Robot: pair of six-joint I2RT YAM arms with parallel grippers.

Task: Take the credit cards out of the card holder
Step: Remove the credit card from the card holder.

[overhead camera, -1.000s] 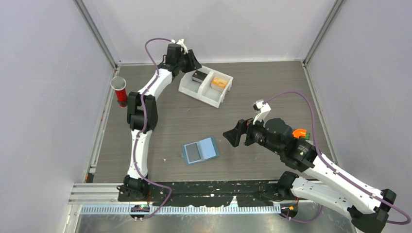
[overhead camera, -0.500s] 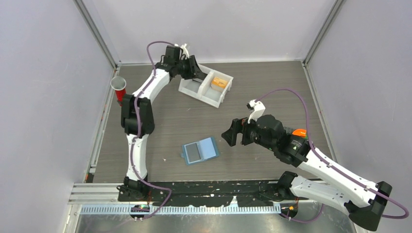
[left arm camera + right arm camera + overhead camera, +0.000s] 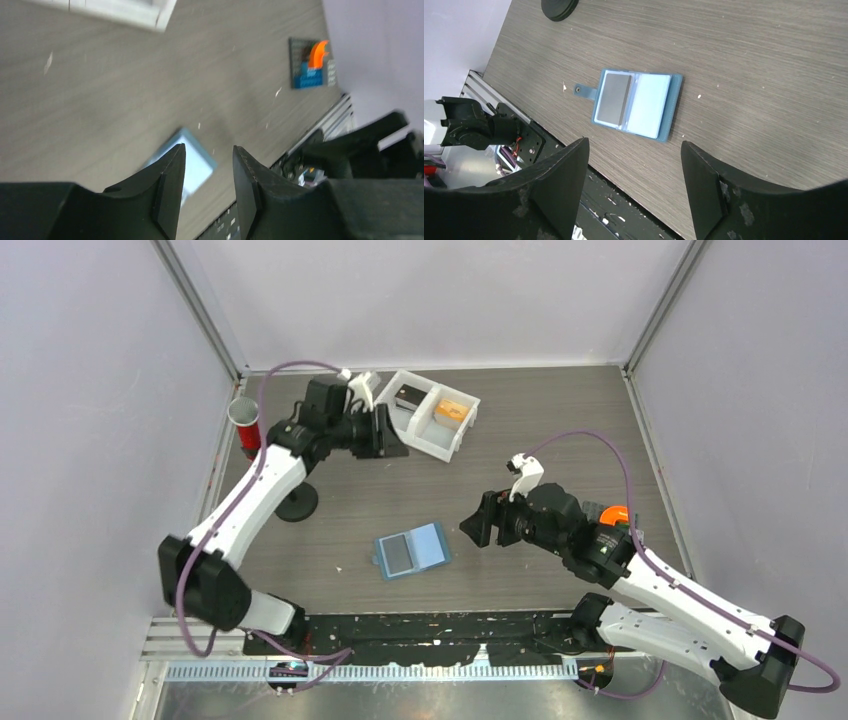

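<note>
The light-blue card holder (image 3: 425, 545) lies open and flat in the middle of the table, also in the right wrist view (image 3: 651, 106) and blurred in the left wrist view (image 3: 200, 167). One dark grey credit card (image 3: 614, 97) sits in its left sleeve (image 3: 399, 556); the right sleeve shows pale. My right gripper (image 3: 478, 524) hovers to the right of the holder, open and empty (image 3: 634, 142). Far back, next to the white tray, my left gripper (image 3: 388, 433) stands open with a narrow gap and nothing in it (image 3: 208, 147).
A white two-compartment tray (image 3: 417, 438) stands at the back with a dark object (image 3: 407, 397) in one side and an orange one (image 3: 450, 411) in the other. A red cup (image 3: 245, 426) stands far left. A black round puck (image 3: 297, 503) lies left of centre.
My left gripper has come out of the tray and swung up and towards the table's middle. My right gripper has shifted slightly nearer the holder, and its jaws have narrowed a little.
</note>
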